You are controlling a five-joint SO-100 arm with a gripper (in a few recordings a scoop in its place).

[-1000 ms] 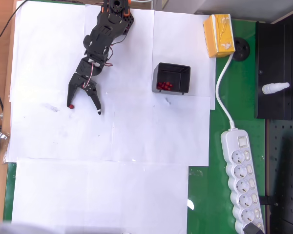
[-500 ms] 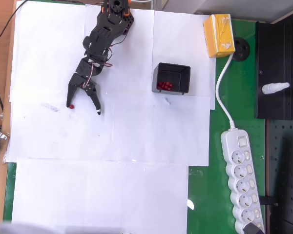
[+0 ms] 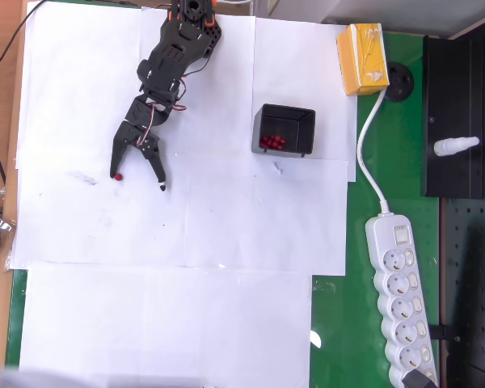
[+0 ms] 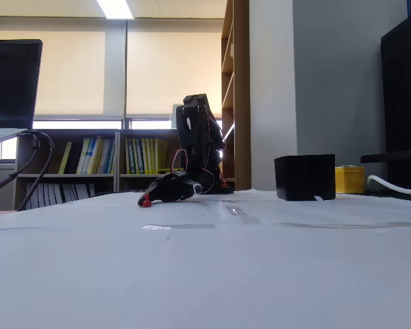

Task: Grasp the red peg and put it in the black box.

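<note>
Tiny dark-red round peg (image 3: 117,175) beside one black gripper finger, contact too small to judge, white power strip (image 3: 401,303) cut off at the overhead view's lower edge, small square black box (image 4: 305,177) hiding its contents in the fixed view

Blinds (image 4: 68,72) cover bright windows at 10 o'clock above low bookshelves (image 4: 116,156); a ceiling light (image 4: 115,8) glows at 11, a grey wall (image 4: 335,75) at 2.

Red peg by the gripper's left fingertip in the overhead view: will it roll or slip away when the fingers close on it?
Probably easy to lose. The red peg is tiny and round beside the open gripper, so a finger could nudge it away. It lies on smooth white paper, which would give little resistance to rolling. It likely weighs almost nothing.
</note>
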